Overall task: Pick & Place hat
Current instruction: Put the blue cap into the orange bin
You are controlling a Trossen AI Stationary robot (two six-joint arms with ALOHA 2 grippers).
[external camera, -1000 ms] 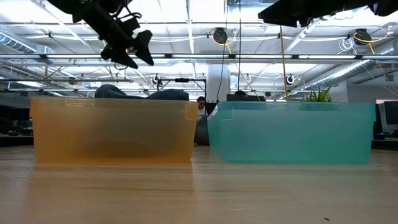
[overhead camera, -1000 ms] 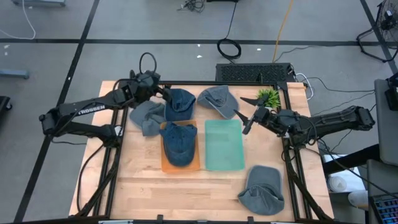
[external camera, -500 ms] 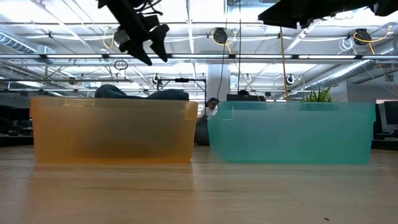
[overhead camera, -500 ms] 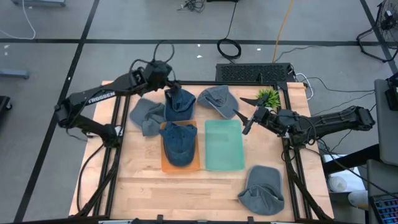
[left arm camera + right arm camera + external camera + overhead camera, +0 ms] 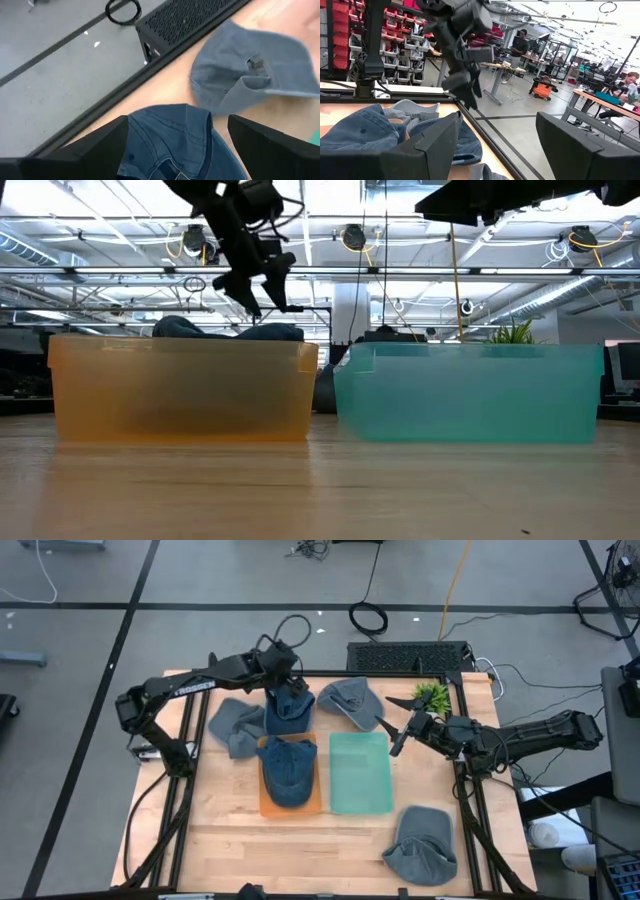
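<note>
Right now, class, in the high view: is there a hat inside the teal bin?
No: the teal bin lies empty, while the orange bin beside it holds a blue denim hat.

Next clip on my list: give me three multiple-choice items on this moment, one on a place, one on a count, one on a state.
1. Where does the left gripper hover?
A. over the teal bin
B. over the blue hat at the table's far side
C. over the plant

2. How many hats lie in the orange bin?
A. one
B. none
C. three

3. How is the teal bin?
A. tipped over
B. stacked in the orange bin
C. upright, no hat inside

Key: 1 B, the blue hat lies below its open fingers. 2 A, a single blue hat fills it. 3 C, its floor shows bare from above.
</note>
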